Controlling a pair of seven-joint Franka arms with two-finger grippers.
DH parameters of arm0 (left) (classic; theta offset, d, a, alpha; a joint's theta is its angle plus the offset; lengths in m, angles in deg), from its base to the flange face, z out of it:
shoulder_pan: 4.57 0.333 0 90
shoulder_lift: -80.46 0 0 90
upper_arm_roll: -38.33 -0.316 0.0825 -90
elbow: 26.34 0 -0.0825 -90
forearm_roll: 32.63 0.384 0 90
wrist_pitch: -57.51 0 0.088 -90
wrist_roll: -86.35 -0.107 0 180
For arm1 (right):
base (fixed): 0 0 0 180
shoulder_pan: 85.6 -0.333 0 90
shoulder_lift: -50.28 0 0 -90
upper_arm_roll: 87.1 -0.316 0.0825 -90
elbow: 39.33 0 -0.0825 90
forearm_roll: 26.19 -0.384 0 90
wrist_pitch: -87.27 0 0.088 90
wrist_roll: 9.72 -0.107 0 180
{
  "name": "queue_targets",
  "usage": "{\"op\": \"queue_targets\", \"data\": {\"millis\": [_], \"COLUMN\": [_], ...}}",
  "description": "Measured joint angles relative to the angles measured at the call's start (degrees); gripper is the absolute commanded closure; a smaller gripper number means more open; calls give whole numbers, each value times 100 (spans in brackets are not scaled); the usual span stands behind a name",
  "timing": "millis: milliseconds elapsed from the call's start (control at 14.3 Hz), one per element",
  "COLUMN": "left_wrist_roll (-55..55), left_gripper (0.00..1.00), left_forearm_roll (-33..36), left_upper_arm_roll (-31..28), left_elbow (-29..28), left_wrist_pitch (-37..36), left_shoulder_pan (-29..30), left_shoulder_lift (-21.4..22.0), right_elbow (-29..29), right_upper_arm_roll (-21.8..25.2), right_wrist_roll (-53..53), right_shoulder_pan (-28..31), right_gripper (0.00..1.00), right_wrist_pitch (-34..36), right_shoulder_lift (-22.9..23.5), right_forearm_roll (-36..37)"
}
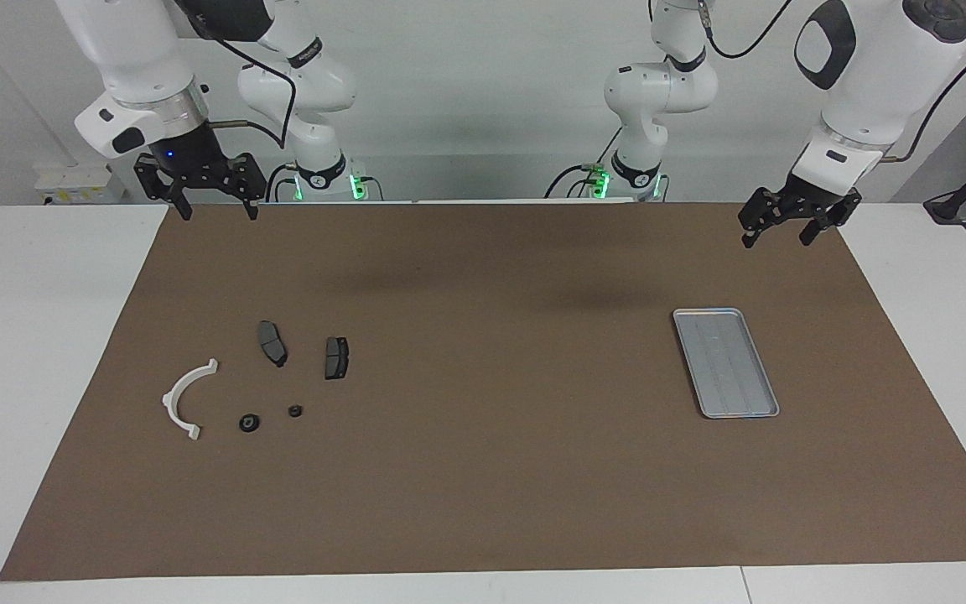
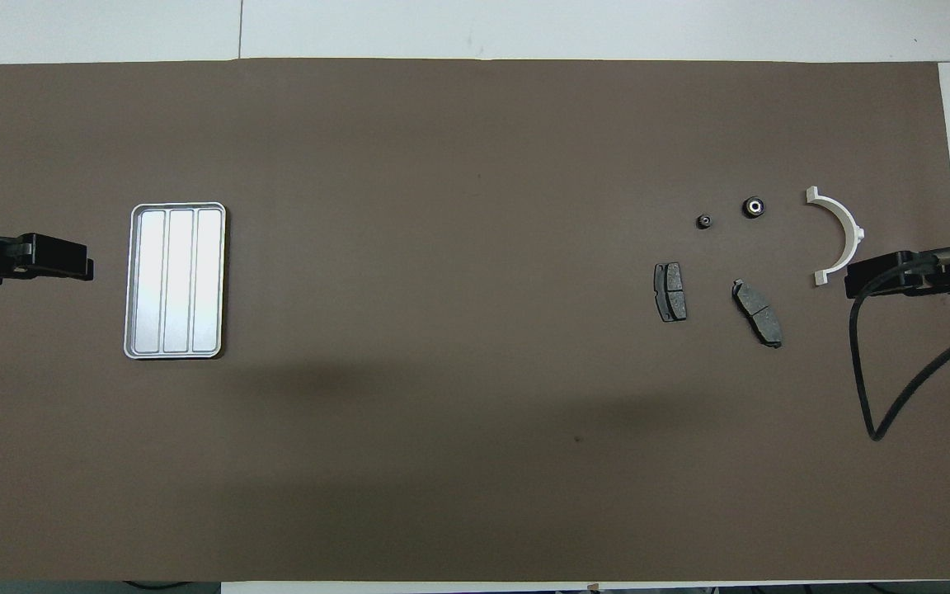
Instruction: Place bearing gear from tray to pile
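Observation:
The silver ribbed tray (image 1: 726,362) (image 2: 176,280) lies on the brown mat toward the left arm's end and holds nothing. Toward the right arm's end lies the pile: a white half-ring bracket (image 1: 184,398) (image 2: 842,235) and two dark brake pads (image 1: 272,342) (image 1: 335,357). Beside them, farther from the robots, rest two small dark round parts: a bearing gear (image 1: 249,423) (image 2: 754,206) with a pale centre, and a smaller one (image 1: 295,410) (image 2: 703,221). My right gripper (image 1: 216,210) (image 2: 852,280) hangs open and empty over the mat's edge. My left gripper (image 1: 776,239) (image 2: 86,268) waits open beside the tray.
The brown mat (image 1: 491,486) covers most of the white table (image 1: 38,352). A black cable (image 2: 879,388) loops down from the right arm over the mat.

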Motion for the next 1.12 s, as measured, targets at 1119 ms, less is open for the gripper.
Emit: {"op": "queue_targets", "data": {"millis": [1119], "left_wrist_roll": [0], "left_gripper": [0], "left_forearm_roll": [0], "left_upper_arm_roll": [0], "left_elbow": [0], "left_wrist_pitch": [0], "left_shoulder_pan": [0], "left_shoulder_lift": [0], "right_elbow": [7], "right_upper_arm_roll": [-42], "right_wrist_roll": [-48], "right_shoulder_pan": [3], "right_gripper": [0], "right_wrist_pitch": [-95], "right_shoulder_lift": [-2], "right_forearm_roll": [-189]}}
